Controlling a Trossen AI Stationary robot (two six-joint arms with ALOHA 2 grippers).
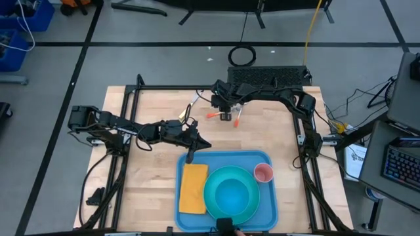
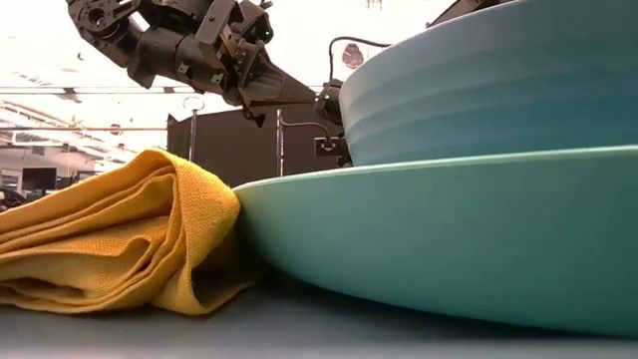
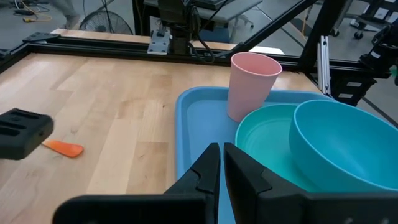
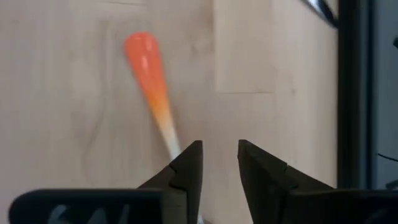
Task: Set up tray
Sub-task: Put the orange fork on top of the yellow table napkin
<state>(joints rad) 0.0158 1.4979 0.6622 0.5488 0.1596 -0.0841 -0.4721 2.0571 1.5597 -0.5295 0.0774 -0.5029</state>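
The tray (image 1: 226, 217) is located on the near half of the wooden table (image 1: 151, 177), towards the middle; it lies flat, with its long sides running left to right. A folded yellow-orange napkin (image 1: 193, 189) is laid on the tray's left part; a turquoise plate (image 1: 231, 193) is set just beside it, and in the low view the napkin's fold is seen touching the plate's rim. A turquoise bowl (image 3: 342, 146) is seated on the plate; a pink cup (image 1: 263, 173) is stood upright in the tray's far right corner, just beside the plate.

The left gripper (image 1: 191, 156) is positioned over the tray's far left corner; its fingers (image 3: 205, 177) are pressed almost together, with only a thin slit shown between them in the left wrist view, and nothing is held.

The right gripper (image 1: 226, 118) is positioned over the far part of the table, well apart from the tray; it is pointed down at an orange-handled utensil (image 4: 151, 84) lying on the wood. Its fingers (image 4: 186, 171) are set a narrow gap apart; the pale shaft of the utensil is seen running under the tip of one finger; the utensil is not gripped. A second orange-tipped piece (image 1: 212, 115) is seen on the table just beside this gripper.
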